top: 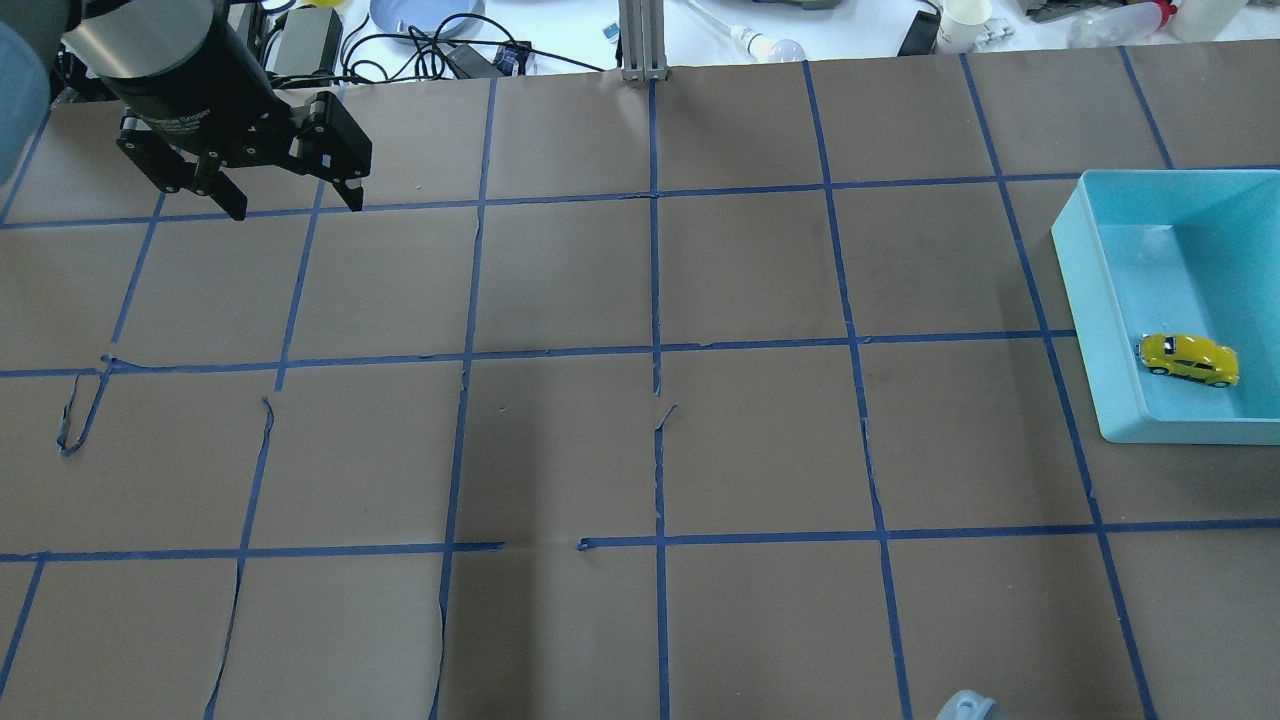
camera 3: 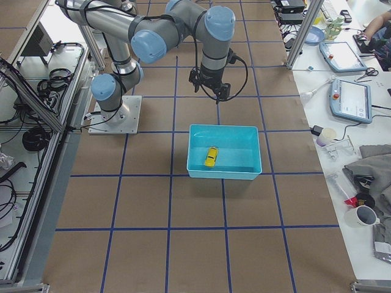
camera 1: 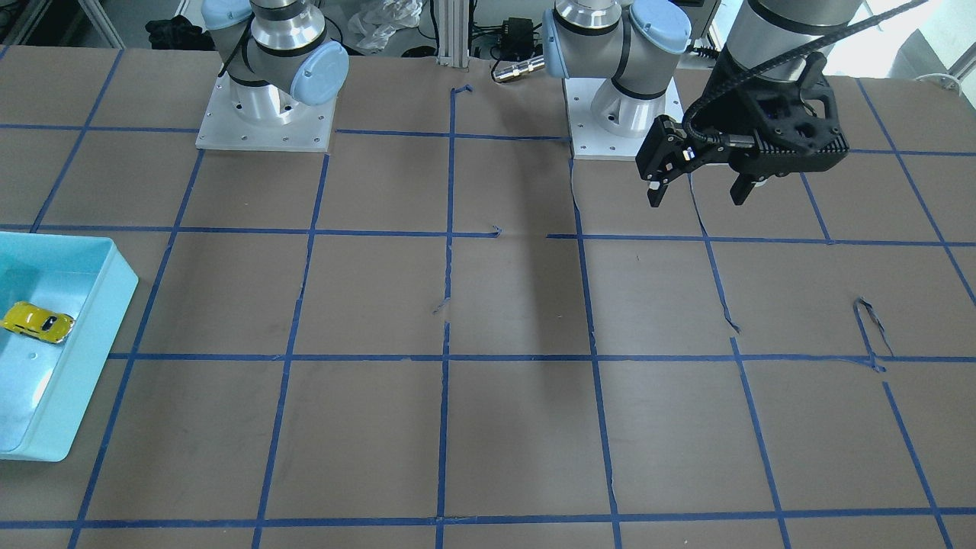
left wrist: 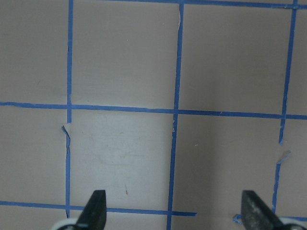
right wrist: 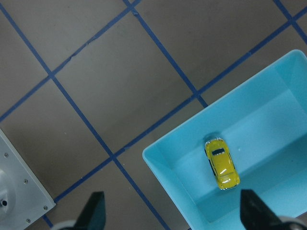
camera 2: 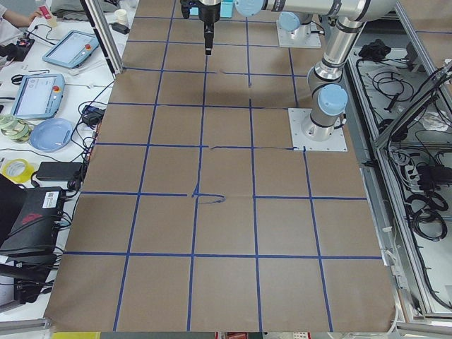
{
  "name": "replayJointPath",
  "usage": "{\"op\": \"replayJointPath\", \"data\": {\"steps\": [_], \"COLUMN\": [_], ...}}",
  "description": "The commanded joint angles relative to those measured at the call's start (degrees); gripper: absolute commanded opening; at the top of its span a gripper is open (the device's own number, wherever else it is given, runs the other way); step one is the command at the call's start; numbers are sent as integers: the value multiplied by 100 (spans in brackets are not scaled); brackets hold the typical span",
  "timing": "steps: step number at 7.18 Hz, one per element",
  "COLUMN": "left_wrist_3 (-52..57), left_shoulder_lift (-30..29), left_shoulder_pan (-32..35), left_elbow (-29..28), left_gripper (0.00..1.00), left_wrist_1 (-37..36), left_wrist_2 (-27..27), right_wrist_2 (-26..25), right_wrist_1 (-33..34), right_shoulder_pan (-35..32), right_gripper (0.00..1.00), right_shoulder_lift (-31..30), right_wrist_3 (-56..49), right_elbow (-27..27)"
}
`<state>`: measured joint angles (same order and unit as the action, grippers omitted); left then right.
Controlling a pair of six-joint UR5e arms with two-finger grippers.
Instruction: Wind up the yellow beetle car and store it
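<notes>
The yellow beetle car (top: pixel 1188 359) lies on its wheels inside a light blue bin (top: pixel 1085 300) at the table's right side. It also shows in the front view (camera 1: pixel 38 322), the right side view (camera 3: pixel 211 156) and the right wrist view (right wrist: pixel 221 164). My right gripper (right wrist: pixel 173 208) is open and empty, high above the bin's (right wrist: pixel 163 167) edge. It shows in the right side view (camera 3: pixel 208 93) just beyond the bin (camera 3: pixel 223 174). My left gripper (top: pixel 297 209) is open and empty above bare table at the far left (camera 1: pixel 698 194), far from the car.
Brown paper with a blue tape grid (top: pixel 655 300) covers the table. The two arm bases (camera 1: pixel 264 114) (camera 1: pixel 625 114) stand at the robot's edge. A cup (top: pixel 965 20), a bulb, cables and teach pendants (camera 3: pixel 351 101) lie past the far edge.
</notes>
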<state>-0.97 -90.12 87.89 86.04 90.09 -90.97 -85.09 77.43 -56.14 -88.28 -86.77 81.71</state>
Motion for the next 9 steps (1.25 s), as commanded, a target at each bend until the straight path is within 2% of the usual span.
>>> {"op": "replayJointPath", "data": {"steps": [1,5,8,9], "left_wrist_3": [0,0,0,0], "left_shoulder_lift": [3,-6,3,3], "left_shoulder_pan": [-9,0,0,0], "left_elbow": [0,0,0,0], "left_gripper": [100,100,100,100], "left_wrist_1": [0,0,0,0], "left_wrist_2": [0,0,0,9], "right_wrist_2": [89,20,2,-199], "right_wrist_1": [-17,88,141,150], "right_shoulder_pan": [-807,-2372,-3015,-3165], "right_gripper": [100,100,100,100], "right_shoulder_lift": [-101,-172,-128,-128], "right_wrist_3": [1059,3575,5234,5719], "right_elbow": [-6,-14,-14,-14]}}
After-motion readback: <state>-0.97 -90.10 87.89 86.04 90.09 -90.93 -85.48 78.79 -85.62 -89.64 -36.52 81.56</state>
